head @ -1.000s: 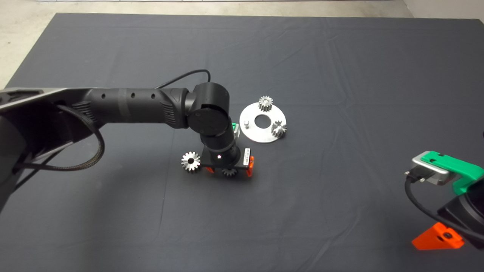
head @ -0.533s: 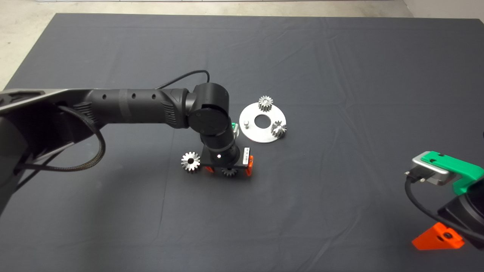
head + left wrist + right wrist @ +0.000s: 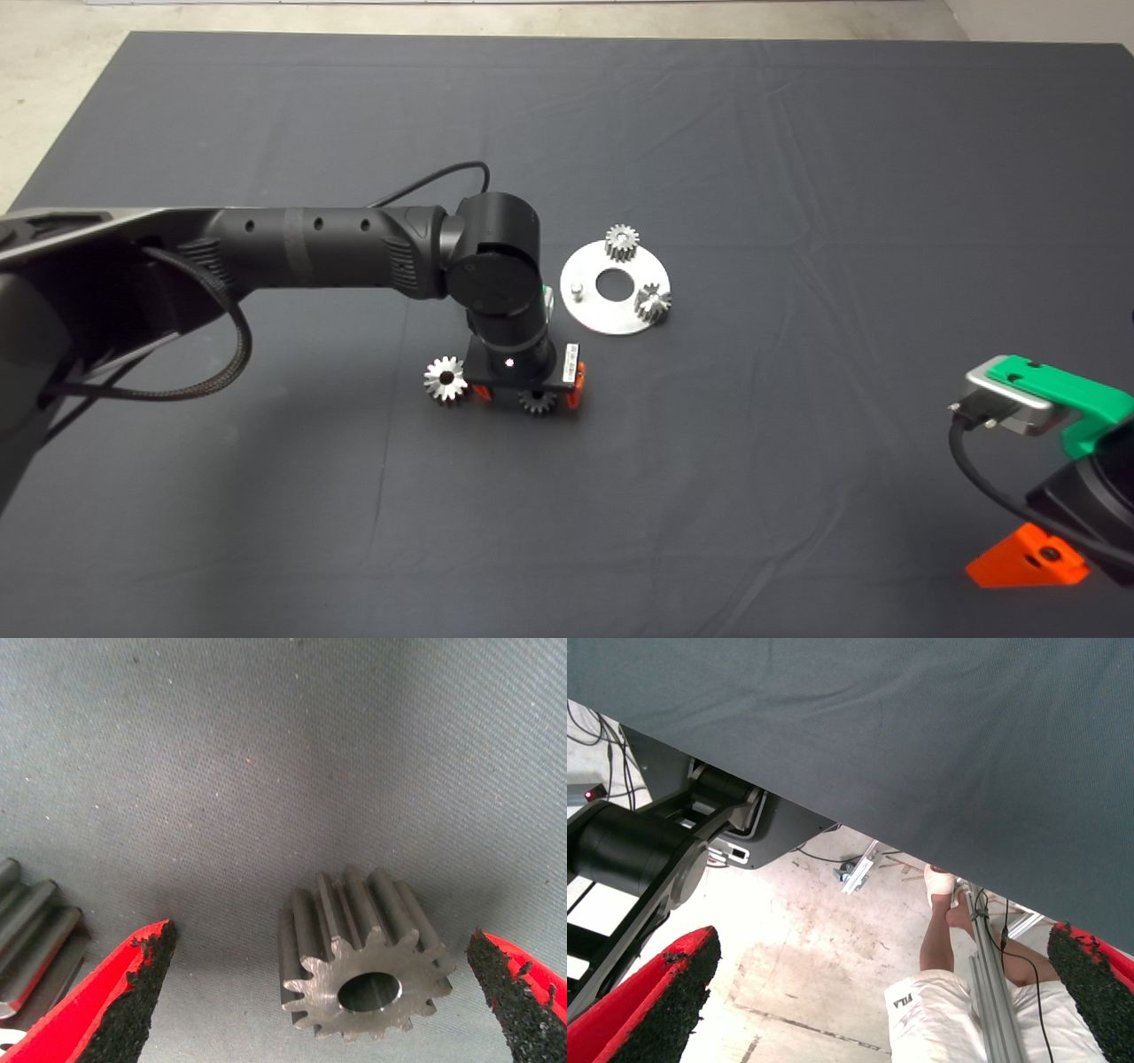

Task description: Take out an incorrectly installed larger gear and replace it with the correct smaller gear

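Larger gear (image 3: 446,379) removed, lying beside smaller gear (image 3: 537,401); left end effector (image 3: 323,992) wide open, astride smaller gear, unclosed; installation outstanding.

Dark grey mat (image 3: 797,177), silvery smaller gear (image 3: 361,967), silvery larger gear (image 3: 446,379), red-fingered left end effector (image 3: 323,992)

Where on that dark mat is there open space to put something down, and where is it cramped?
The mat lies bare along its far side, along the near edge, and between the round metal plate and the parked right gripper. It is crowded mid-mat: the left gripper straddles the smaller gear, with the larger gear close beside it.
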